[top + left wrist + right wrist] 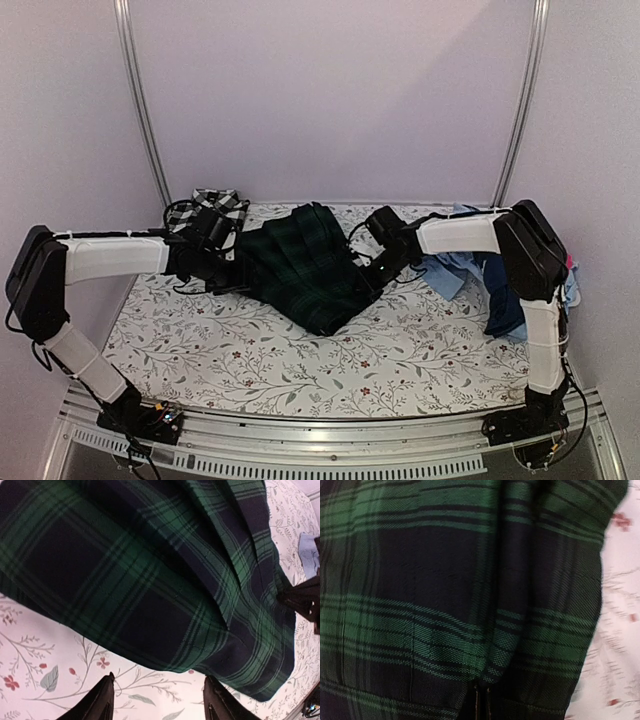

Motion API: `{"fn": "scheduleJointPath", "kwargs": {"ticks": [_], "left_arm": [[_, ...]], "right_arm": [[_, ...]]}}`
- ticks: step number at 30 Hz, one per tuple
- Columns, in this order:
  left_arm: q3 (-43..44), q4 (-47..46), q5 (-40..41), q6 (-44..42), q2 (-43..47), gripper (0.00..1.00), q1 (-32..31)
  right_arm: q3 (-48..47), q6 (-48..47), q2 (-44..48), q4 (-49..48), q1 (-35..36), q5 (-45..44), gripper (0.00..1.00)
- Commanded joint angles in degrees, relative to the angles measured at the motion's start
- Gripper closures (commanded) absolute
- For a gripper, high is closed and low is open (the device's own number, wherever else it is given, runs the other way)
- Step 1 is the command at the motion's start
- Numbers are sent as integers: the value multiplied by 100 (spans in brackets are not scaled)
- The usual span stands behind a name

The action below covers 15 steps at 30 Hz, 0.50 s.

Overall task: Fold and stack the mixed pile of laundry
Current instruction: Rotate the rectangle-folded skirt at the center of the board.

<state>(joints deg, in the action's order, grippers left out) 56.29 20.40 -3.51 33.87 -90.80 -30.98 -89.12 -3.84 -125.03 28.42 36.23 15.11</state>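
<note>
- Top external view: the dark green-navy plaid garment [300,268] is spread in loose folds across the middle of the worktop [260,365], between the two arms.
- The left pincer [160,700] is held with its fingers apart and nothing between them. Only the printed worktop is seen in the gap, and the plaid hem lies just ahead, untouched.
- The right pincer [481,702] is seen pressed together on the plaid cloth near the garment's right edge. A crease is drawn down toward the meeting tips.
- A black-and-white checked shirt [215,200] is bunched at the far left corner, behind the left arm.
- A light blue piece [452,272] and a navy piece [505,300] are heaped at the right edge, partly hidden by the right arm.
</note>
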Motion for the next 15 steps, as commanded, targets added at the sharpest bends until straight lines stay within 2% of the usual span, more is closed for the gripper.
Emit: {"fn": "scheduleJointPath", "kwargs": {"ticks": [1, 5, 9, 11, 15], "left_arm": [[-653, -319, -244, 741, 355, 40, 21], [-706, -610, -346, 642, 60, 40, 184], [-234, -659, -368, 204, -573, 42, 314], [76, -590, -368, -44, -884, 43, 356], [633, -526, -350, -422, -1420, 43, 463]], "right_arm": [[976, 81, 33, 1059, 667, 1374, 100], [1530, -192, 694, 922, 1032, 2558, 100], [1740, -27, 1286, 474, 1025, 2822, 99], [1597, 100, 1293, 449, 925, 2843, 76], [1593, 830, 1397, 83, 369, 2978, 59]]}}
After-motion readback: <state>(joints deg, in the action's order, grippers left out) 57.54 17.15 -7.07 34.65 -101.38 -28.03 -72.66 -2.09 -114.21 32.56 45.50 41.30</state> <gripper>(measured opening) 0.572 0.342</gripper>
